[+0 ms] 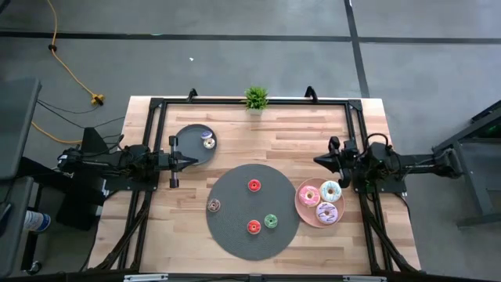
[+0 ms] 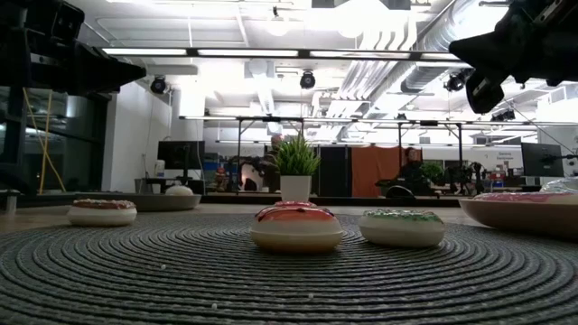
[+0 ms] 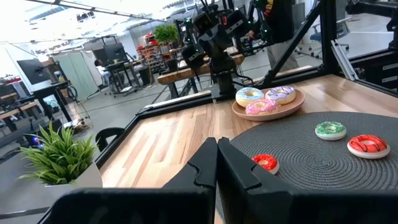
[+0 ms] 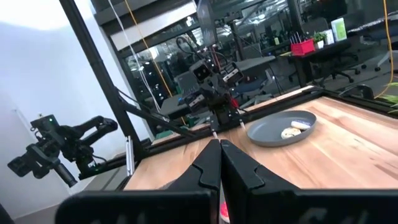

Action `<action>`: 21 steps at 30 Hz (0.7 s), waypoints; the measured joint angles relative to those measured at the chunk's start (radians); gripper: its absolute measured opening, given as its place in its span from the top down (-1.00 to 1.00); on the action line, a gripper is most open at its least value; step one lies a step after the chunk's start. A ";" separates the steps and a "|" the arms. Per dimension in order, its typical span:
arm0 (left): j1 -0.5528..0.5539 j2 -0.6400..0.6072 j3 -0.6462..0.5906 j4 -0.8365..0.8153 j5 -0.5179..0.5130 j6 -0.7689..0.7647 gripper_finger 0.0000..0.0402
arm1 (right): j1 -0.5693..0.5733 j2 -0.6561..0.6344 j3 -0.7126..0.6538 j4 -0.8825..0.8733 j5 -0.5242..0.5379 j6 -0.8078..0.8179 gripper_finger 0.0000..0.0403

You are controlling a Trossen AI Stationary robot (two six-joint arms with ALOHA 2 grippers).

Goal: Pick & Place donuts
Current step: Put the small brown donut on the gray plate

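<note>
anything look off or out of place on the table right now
Nothing stands out. Three larger donuts sit flat on the pink plate, four tiny donuts lie upright on the round woven mat, and two lie in the grey plate. Nothing spilled or tipped.

A round grey woven mat (image 1: 252,233) is lying mid-table between the two arms. A small potted plant (image 1: 255,98) is standing at the far edge. A yellow cable (image 1: 69,72) is trailing across the floor behind the left arm.
</note>
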 joint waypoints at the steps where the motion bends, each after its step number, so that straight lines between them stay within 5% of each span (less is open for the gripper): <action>1: 0.000 0.000 0.000 0.000 0.000 0.000 1.00 | 0.000 -0.015 0.000 -0.015 0.000 0.000 1.00; 12: 0.000 0.000 0.000 0.000 0.000 0.000 1.00 | 0.000 -0.193 0.000 -0.205 0.006 0.000 1.00; 21: 0.000 0.000 0.000 0.000 0.000 0.000 1.00 | 0.000 -0.194 0.000 -0.215 -0.016 -0.019 1.00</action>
